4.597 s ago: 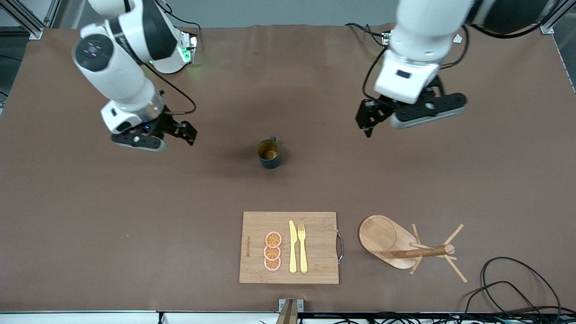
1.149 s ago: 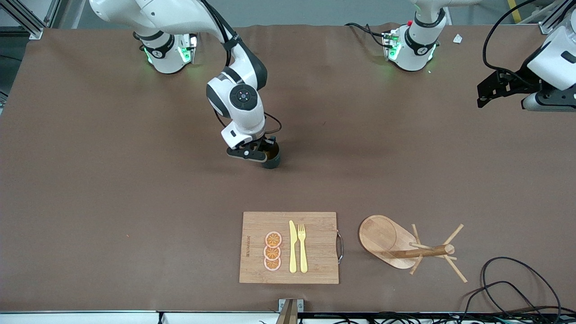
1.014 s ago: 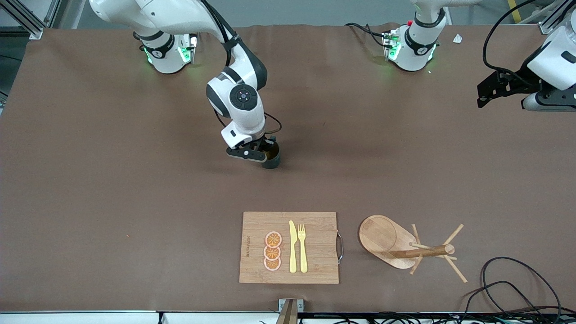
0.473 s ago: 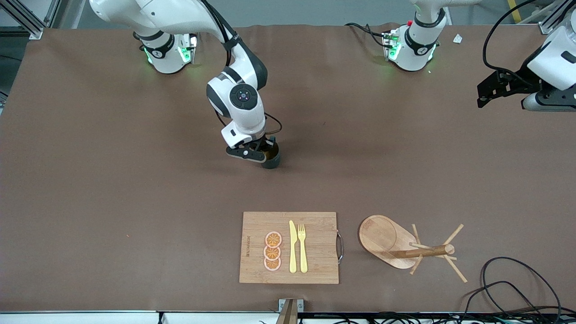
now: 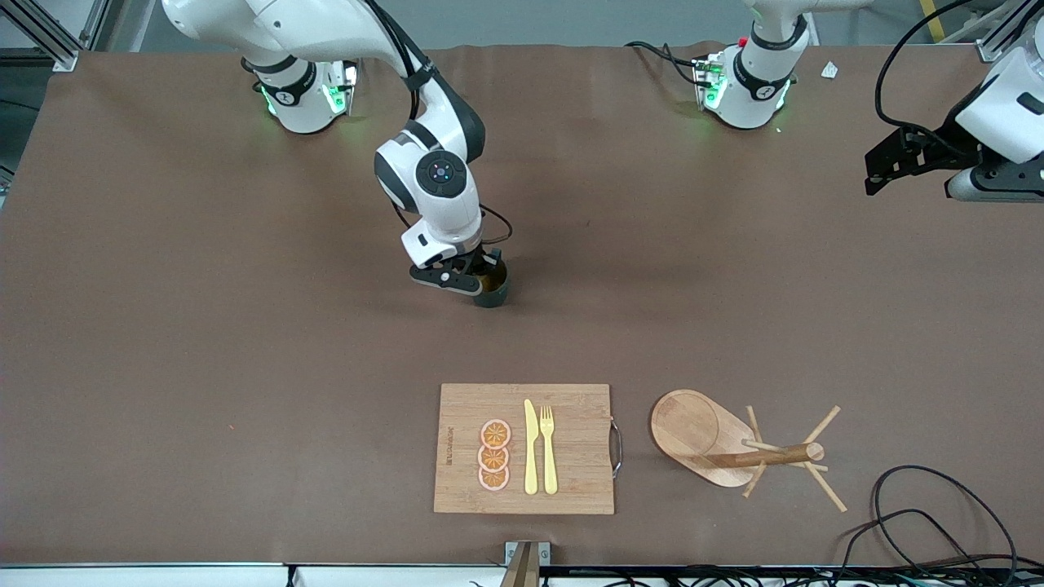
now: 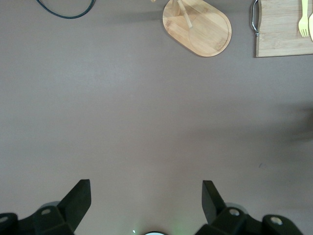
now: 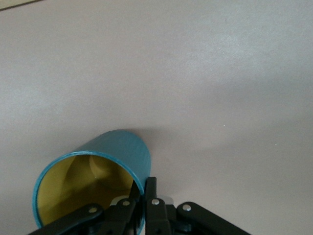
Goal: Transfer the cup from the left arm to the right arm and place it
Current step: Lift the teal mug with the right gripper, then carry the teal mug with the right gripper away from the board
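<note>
The cup (image 5: 493, 293), dark teal outside and yellowish inside, stands on the brown table near its middle. My right gripper (image 5: 483, 275) is down at its rim and shut on the cup's wall. In the right wrist view one finger sits inside the cup (image 7: 120, 149) and the other outside, the right gripper (image 7: 143, 187) pinching the rim. The cup's handle is hidden. My left gripper (image 5: 874, 181) hangs open and empty over the table's edge at the left arm's end. In the left wrist view the left gripper (image 6: 146, 188) has only bare table between its fingers.
A wooden board (image 5: 575, 440) with orange slices (image 5: 494, 455), a yellow knife and a fork lies nearer the front camera than the cup. Beside it, toward the left arm's end, a wooden peg stand (image 5: 703, 436) stands upright. Black cables (image 5: 922, 509) coil at the corner.
The right gripper's fingers have closed on the cup's rim; the cup stays in place. Earlier the right arm came down to the cup and the left arm withdrew toward its end.
</note>
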